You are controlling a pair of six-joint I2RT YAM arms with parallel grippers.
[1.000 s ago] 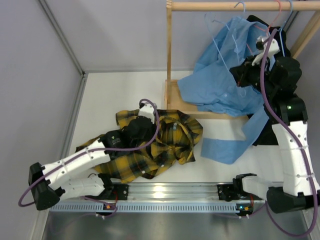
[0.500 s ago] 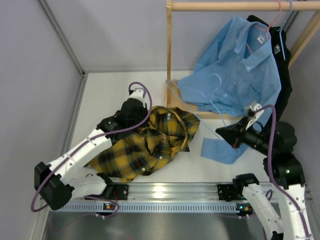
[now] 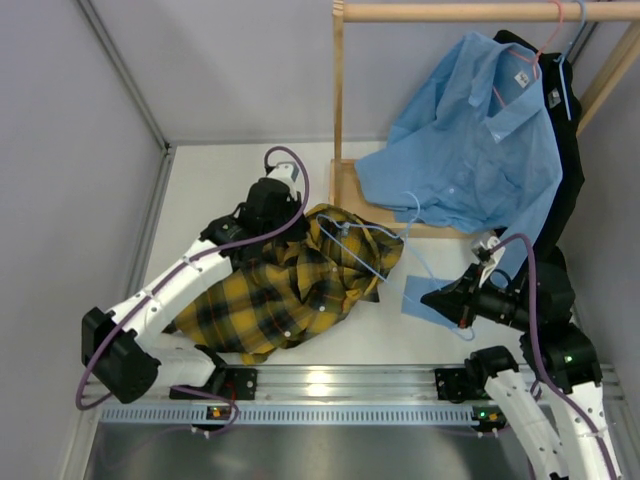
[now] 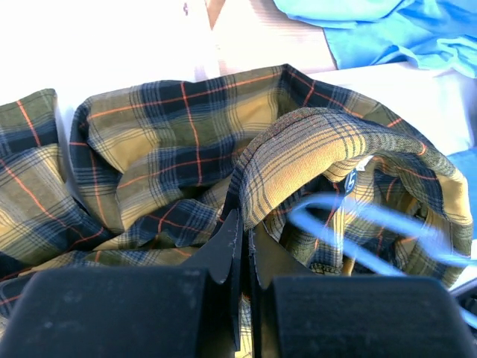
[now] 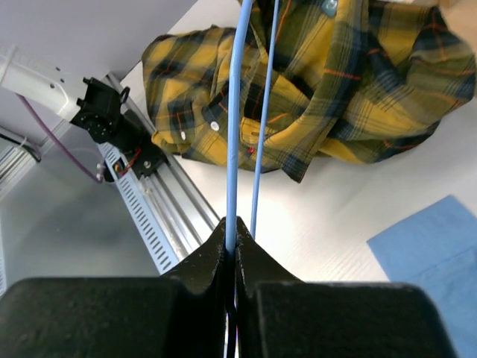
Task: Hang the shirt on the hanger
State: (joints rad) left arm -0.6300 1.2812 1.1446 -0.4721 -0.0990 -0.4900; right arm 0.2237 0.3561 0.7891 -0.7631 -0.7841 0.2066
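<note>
The yellow-and-black plaid shirt [image 3: 285, 295] lies crumpled on the white table left of centre. My left gripper [image 3: 295, 222] is shut on its collar and holds the collar raised, as the left wrist view [image 4: 242, 224] shows. The pale-blue hanger [image 3: 356, 258] reaches across the shirt's right part near the open collar. My right gripper [image 3: 430, 297] is shut on the hanger's wire. In the right wrist view the jaws [image 5: 232, 231] pinch the wire of the hanger [image 5: 237, 112], which points at the shirt [image 5: 358, 82]. The hanger shows blurred in the left wrist view [image 4: 358, 231].
A wooden clothes rack [image 3: 338, 100] stands at the back right. A light-blue shirt [image 3: 480, 150] on a pink-red hanger [image 3: 545, 30] and a black garment [image 3: 572, 150] hang from it. A light-blue sleeve end [image 3: 425, 305] lies on the table under my right gripper. A metal rail [image 3: 330, 385] runs along the near edge.
My right arm came down from the rack with the pale-blue hanger and carried it left onto the shirt. My left gripper pulled the collar back, bunching the shirt.
</note>
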